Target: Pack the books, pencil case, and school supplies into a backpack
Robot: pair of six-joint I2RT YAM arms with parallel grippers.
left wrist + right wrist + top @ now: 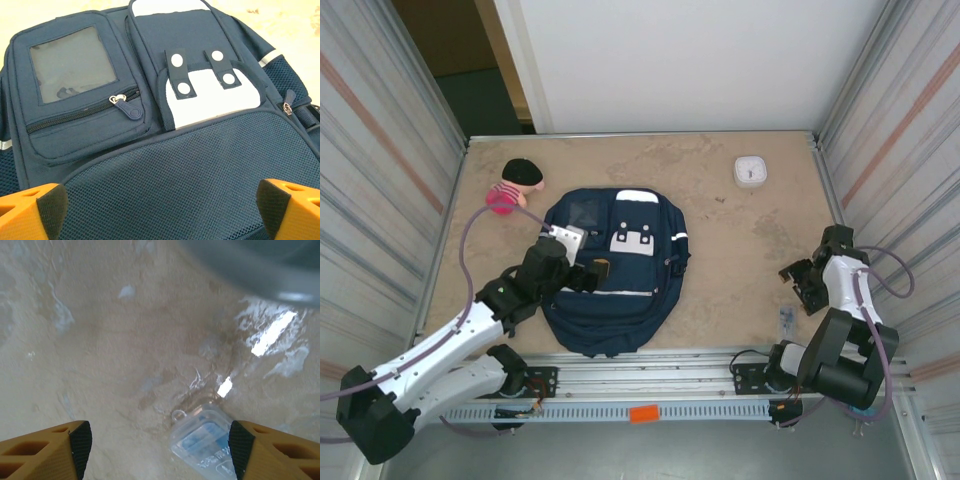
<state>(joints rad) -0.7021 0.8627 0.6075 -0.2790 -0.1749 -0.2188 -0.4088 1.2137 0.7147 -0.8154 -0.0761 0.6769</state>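
Observation:
The navy backpack (pixel 615 270) lies flat at the table's left middle, front up, with its pockets zipped. My left gripper (pixel 588 274) hovers over its mesh panel (pixel 190 170), jaws wide open and nothing between them (pixel 160 215). My right gripper (pixel 803 283) is low over the table at the right, open. A tiny clear plastic box (pixel 210 442), one of the school supplies, lies on the table between its fingers, close to the right fingertip (pixel 241 447). In the top view that box (pixel 785 318) sits near the front edge. The books are out of view.
A pink striped soft thing with a black top (pixel 515 185), perhaps the pencil case, lies at the back left beside the backpack. A white square device (pixel 751 171) sits at the back right. Metal walls close in both sides, and a rail runs along the front edge (pixel 650 385).

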